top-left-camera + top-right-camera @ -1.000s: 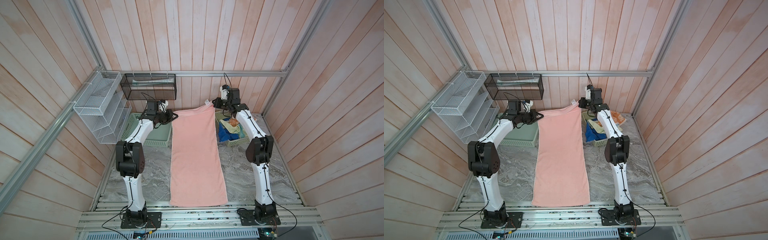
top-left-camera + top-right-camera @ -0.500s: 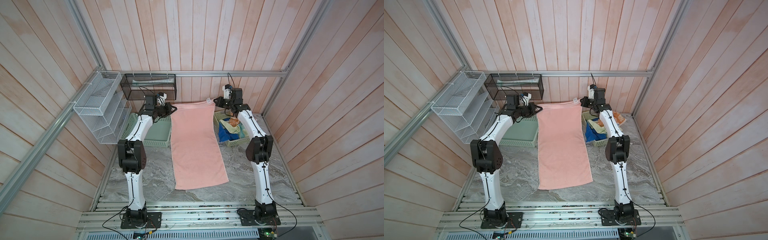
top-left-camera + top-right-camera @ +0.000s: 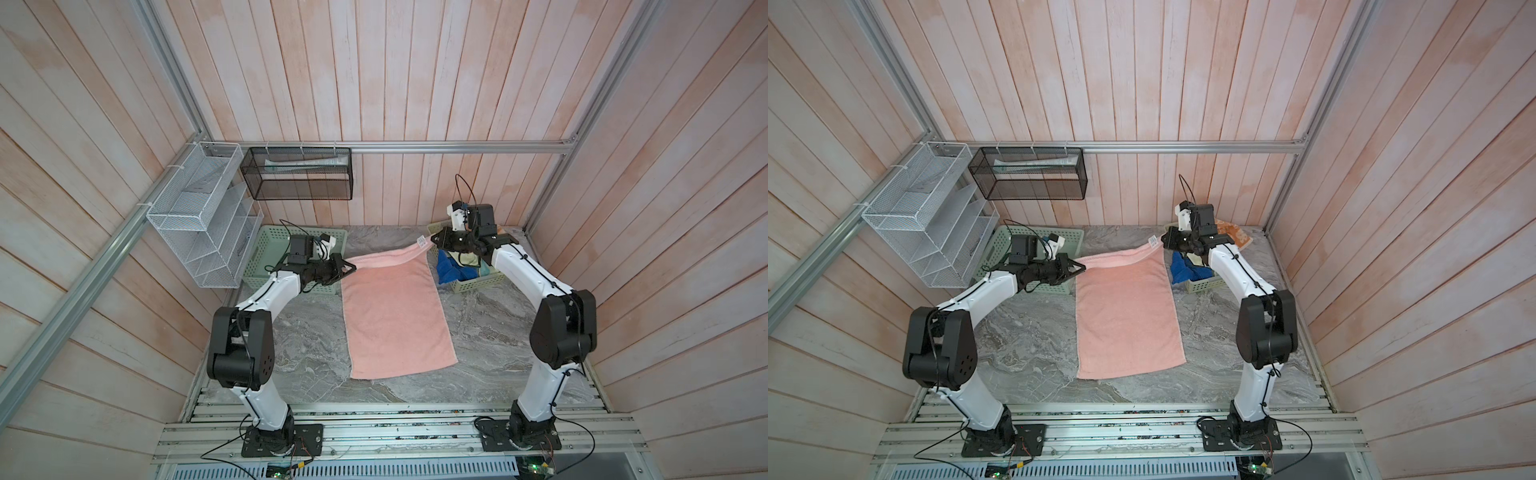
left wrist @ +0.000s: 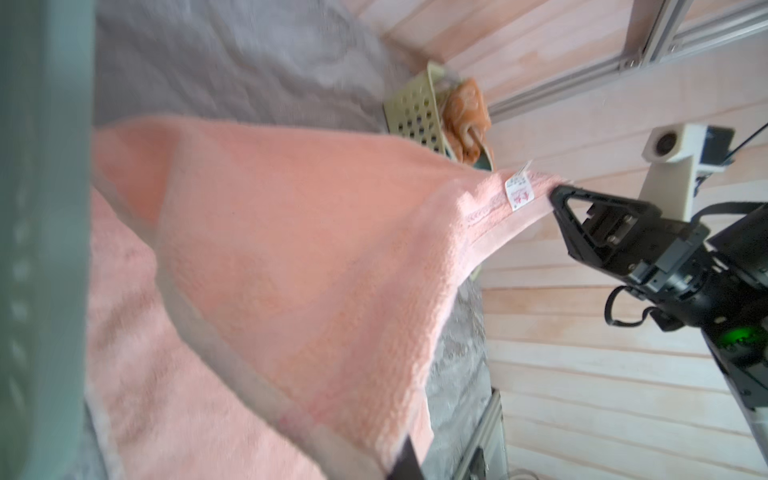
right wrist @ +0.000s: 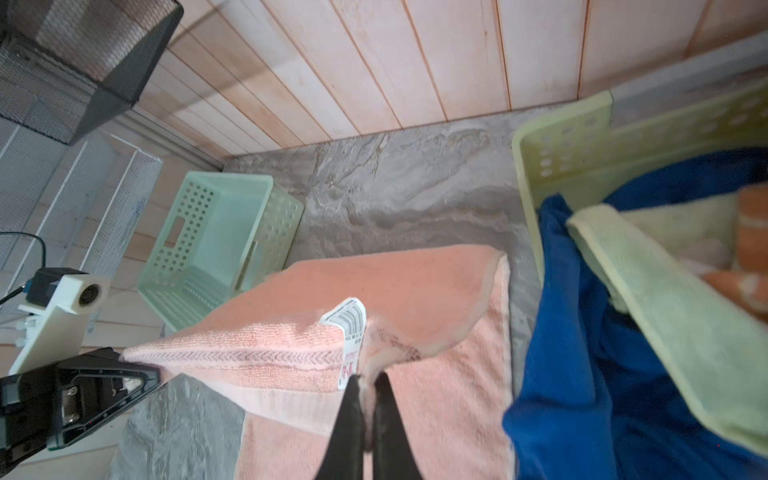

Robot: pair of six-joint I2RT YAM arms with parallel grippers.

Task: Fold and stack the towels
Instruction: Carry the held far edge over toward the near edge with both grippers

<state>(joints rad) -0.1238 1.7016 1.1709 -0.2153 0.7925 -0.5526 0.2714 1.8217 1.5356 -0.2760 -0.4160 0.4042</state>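
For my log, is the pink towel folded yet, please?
Not yet: pink towel lies mostly spread on the table; left claw and right claw pinch its raised corners.

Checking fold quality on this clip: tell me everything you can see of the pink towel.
The pink towel is a plain salmon-pink terry rectangle with a woven band near its hem and a white care label at one far corner. Most of it lies flat on the grey marbled tabletop. Its far end is lifted: the left gripper and right gripper are each shut on a far corner, the right one seemingly higher, with the edge sagging between them.
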